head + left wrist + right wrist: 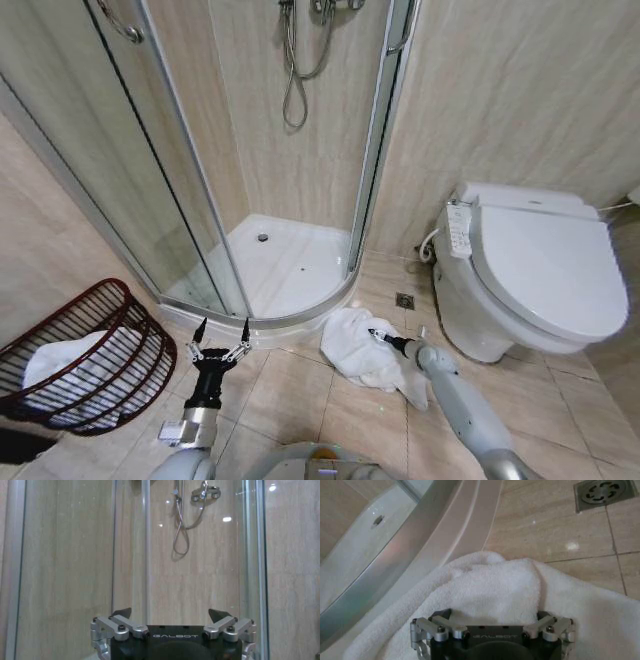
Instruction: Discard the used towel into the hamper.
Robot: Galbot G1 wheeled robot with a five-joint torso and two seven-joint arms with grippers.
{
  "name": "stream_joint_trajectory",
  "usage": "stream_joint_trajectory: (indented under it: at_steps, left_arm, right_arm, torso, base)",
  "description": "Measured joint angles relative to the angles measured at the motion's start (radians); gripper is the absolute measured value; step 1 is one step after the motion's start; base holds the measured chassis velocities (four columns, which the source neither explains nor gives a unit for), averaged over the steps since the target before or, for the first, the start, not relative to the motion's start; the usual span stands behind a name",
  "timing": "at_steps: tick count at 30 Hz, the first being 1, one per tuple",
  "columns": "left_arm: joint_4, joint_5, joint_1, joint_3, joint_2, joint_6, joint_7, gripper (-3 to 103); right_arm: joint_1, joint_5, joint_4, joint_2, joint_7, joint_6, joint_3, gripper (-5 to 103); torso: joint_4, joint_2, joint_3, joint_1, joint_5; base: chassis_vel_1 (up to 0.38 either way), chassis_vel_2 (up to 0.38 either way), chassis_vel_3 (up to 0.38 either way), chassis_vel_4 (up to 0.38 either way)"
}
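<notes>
Head view: your right hand [374,333] sits on white towel [362,352], crumpled on floor tiles [290,390] between shower tray [290,265] and toilet [535,270]. Left hand [221,338] spread, raised near tray. Hamper [85,355] far left, white cloth inside.
Left wrist view: fingers [121,612] wide apart, holding nothing.
Right wrist view: fingers [441,614] spread over towel.

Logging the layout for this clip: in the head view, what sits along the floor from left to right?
hamper → left gripper → white towel → right gripper, down on the towel → floor drain → toilet.
</notes>
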Motion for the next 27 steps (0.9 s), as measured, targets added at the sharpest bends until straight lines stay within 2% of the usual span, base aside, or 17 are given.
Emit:
stream_joint_trajectory:
  at_steps: [12,27]
  left_arm:
    - [-0.008,0.005,-0.001,0.001,-0.003,0.005,-0.009,100]
    - [-0.016,0.023,0.000,0.007,-0.013,0.009,-0.012,100]
  right_arm:
    - [0.067,-0.034,-0.072,0.045,0.001,0.001,-0.032,100]
    - [0.049,-0.049,-0.087,0.081,0.009,0.001,-0.035,100]
  torso:
    - [0.0002,0.000,0.000,0.000,0.0000]
    - [0.0001,0.000,0.000,0.000,-0.0001]
  base:
    - [0.000,0.000,0.000,0.000]
    - [0.000,0.000,0.000,0.000]
